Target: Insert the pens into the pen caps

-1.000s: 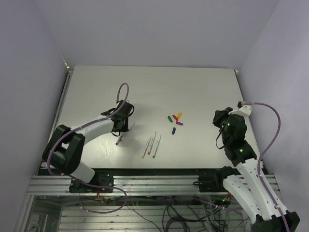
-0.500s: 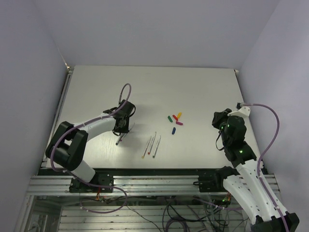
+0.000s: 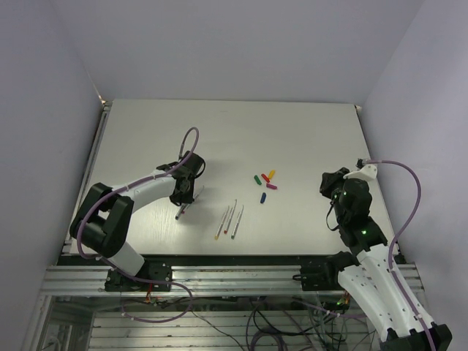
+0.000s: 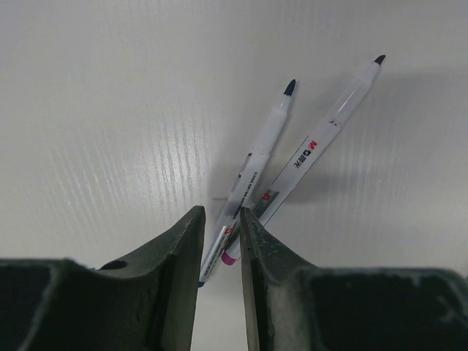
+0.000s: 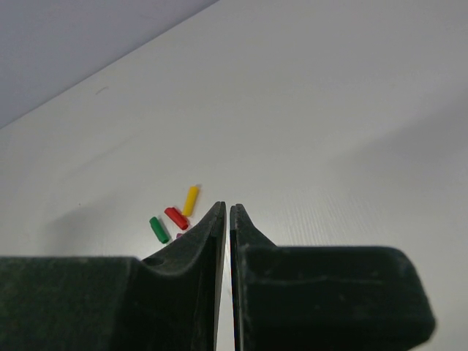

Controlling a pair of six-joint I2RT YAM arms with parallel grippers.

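The dark matte left hand flanks two slim white pens crossed on the ribbed counter; grip cannot be told. The right hand is pinched closed, empty.

Distant overhead and close left-wrist views share pens.

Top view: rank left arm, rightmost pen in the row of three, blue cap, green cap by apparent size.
1. Left arm.
2. Rightmost pen.
3. Blue cap and green cap: tiny, look alike; no ranking.
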